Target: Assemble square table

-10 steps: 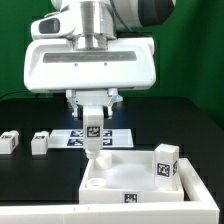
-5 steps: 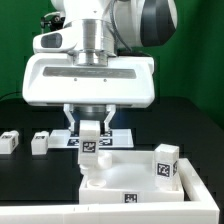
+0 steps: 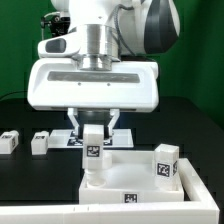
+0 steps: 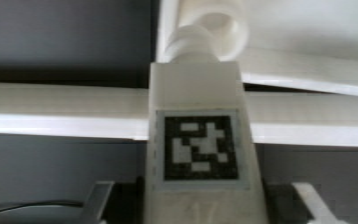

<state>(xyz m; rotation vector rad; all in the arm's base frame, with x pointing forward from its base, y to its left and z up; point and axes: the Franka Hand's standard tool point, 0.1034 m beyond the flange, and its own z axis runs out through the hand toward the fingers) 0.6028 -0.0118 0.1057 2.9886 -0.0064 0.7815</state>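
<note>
**Leg gripped upright at the table top's corner**

The jaws were clamped on a white leg (image 3: 93, 150), one on each side. They held it upright just below the centre of the exterior view, with its tag facing the camera. The wrist view showed the same leg (image 4: 201, 140) close up between the jaws, its tag sharp and its far end blurred.

The leg's lower end reached inside the raised rim of the square table top (image 3: 150, 192) in the lower part of the frame, near the corner on the exterior view's left. Whether it touched the top's floor could not be told.

A second leg (image 3: 165, 163) stood upright at the top's right side. Two loose legs (image 3: 10, 141) (image 3: 40, 143) lay on the black table (image 3: 30, 185) at the exterior view's left, well apart from the top. The marker board (image 3: 126, 138) lay behind the held leg.
</note>
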